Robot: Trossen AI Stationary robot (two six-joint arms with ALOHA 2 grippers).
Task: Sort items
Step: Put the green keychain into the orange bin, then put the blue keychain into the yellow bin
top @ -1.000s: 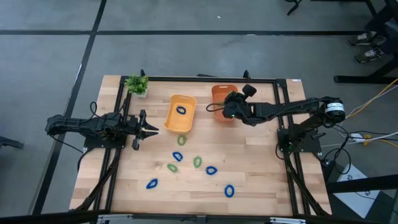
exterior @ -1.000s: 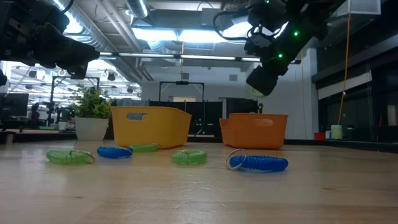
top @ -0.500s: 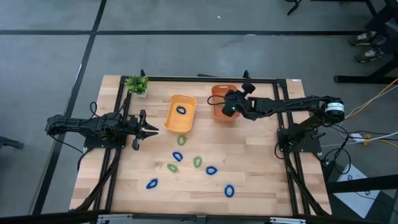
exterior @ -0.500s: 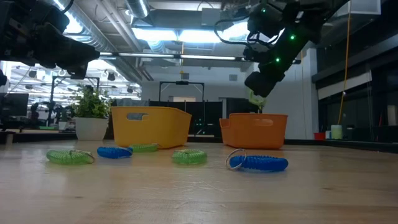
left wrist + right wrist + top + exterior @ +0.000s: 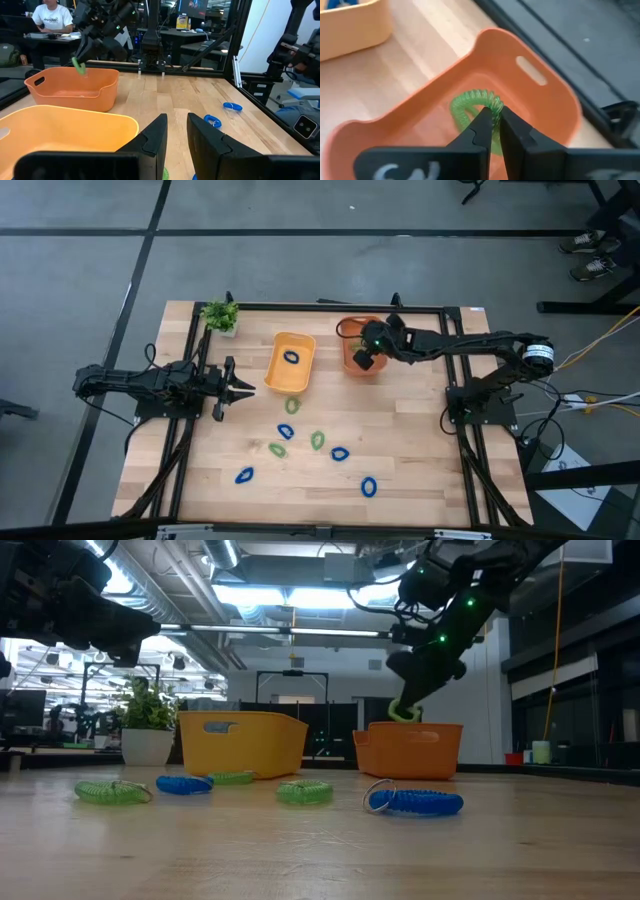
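My right gripper (image 5: 363,363) hovers over the orange bin (image 5: 349,330), shut on a green ring (image 5: 472,106). In the low view the ring (image 5: 403,713) hangs just above the bin's rim (image 5: 440,727). The yellow bin (image 5: 278,370) has one blue ring (image 5: 291,357) lying in it. Several blue and green rings lie flat on the table, among them a green one (image 5: 291,406) and a blue one (image 5: 369,486). My left gripper (image 5: 247,388) waits at the table's left, beside the yellow bin, open by a narrow gap and touching nothing. My right gripper pinches the green ring's coiled band (image 5: 494,111) between its two fingers, coming from above and slanting down. The ring is lifted clear and hangs below the fingertips (image 5: 410,700), over the inside of the orange bin.
A small potted plant (image 5: 220,315) stands at the far left corner. A dark metal frame (image 5: 320,308) runs along the table's far edge and sides. People sit at desks in the room beyond (image 5: 50,17). Bare wood lies near the table's near edge.
My right gripper, still shut on the green ring, has stayed over the orange bin and come down, so the ring now hangs just above the bin's rim. The rings on the table have stayed put.
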